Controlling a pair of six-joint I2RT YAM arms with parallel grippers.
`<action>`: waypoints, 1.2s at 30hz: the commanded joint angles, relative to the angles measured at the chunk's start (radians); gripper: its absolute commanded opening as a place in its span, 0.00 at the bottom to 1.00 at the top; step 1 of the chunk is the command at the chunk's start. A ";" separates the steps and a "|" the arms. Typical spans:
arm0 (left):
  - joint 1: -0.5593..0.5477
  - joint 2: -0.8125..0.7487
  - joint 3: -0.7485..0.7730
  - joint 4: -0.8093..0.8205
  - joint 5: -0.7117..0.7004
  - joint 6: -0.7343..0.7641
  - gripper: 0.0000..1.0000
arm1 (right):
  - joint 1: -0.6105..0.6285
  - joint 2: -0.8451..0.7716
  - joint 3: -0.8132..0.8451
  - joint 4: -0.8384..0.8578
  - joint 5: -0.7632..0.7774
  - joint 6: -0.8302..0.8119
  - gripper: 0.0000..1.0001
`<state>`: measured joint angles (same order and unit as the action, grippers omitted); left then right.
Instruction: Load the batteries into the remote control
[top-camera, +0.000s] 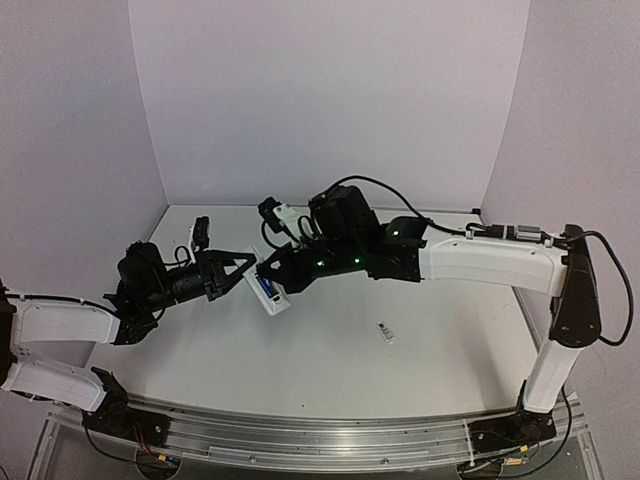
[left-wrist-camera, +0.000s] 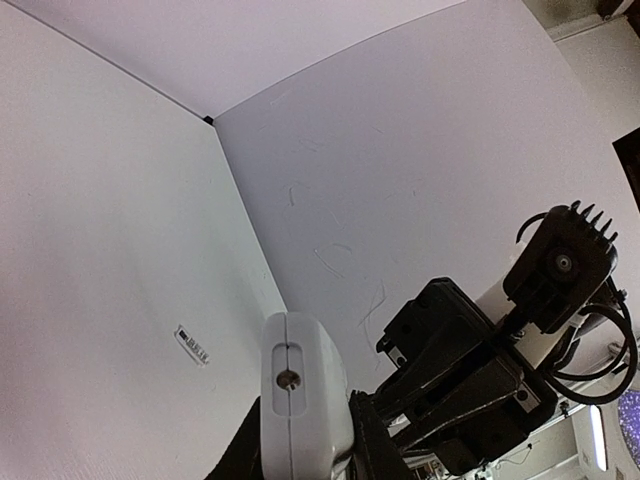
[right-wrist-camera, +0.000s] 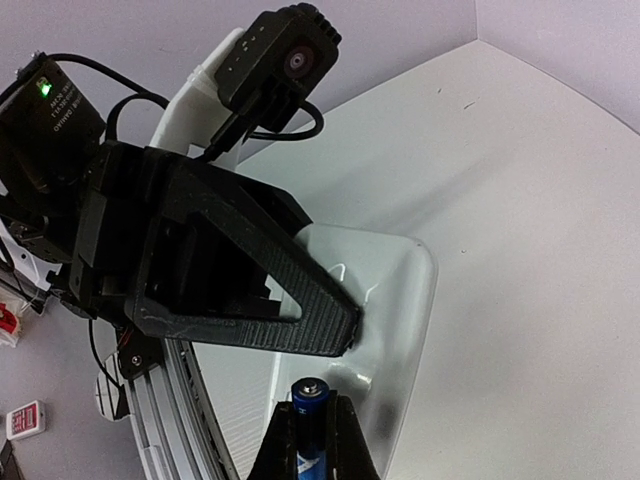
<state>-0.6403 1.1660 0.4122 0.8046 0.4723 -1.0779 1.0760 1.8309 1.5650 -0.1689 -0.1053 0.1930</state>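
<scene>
The white table (top-camera: 330, 370) carries little; the work hangs well above it, around the remote control (top-camera: 272, 292), which is the fixed point here. The left arm (top-camera: 60, 325) reaches in from the remote's left and the right arm (top-camera: 490, 265) from its right. The left claw (top-camera: 243, 265) is clamped on the remote, one ribbed finger (right-wrist-camera: 300, 320) pressed against its white shell, holding it tilted off the table. The right claw (right-wrist-camera: 310, 440) is pinched narrow on a blue battery (right-wrist-camera: 310, 398), pale tip foremost, just beside the remote's lower face. The top view shows blue at the remote; I cannot tell whether that is a cell already seated or the held one. A small white cover piece (top-camera: 385, 332) lies on the table well to the right of the remote. By my reading the step in hand is seating this battery. The next move calls for lining the cell up with the recess and pressing it in while the left claw braces the remote.
</scene>
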 joint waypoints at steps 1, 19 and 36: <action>-0.001 -0.025 0.012 0.095 0.024 -0.025 0.00 | -0.002 -0.005 0.017 0.010 0.018 -0.020 0.00; 0.001 -0.020 -0.006 0.160 0.011 -0.061 0.00 | -0.002 0.015 -0.054 0.011 -0.008 -0.058 0.00; 0.015 -0.050 -0.020 0.177 -0.001 -0.092 0.00 | 0.006 -0.004 -0.118 0.049 -0.020 -0.080 0.00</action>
<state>-0.6310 1.1647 0.3748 0.8122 0.4675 -1.1368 1.0771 1.8324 1.4771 -0.0681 -0.1314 0.1123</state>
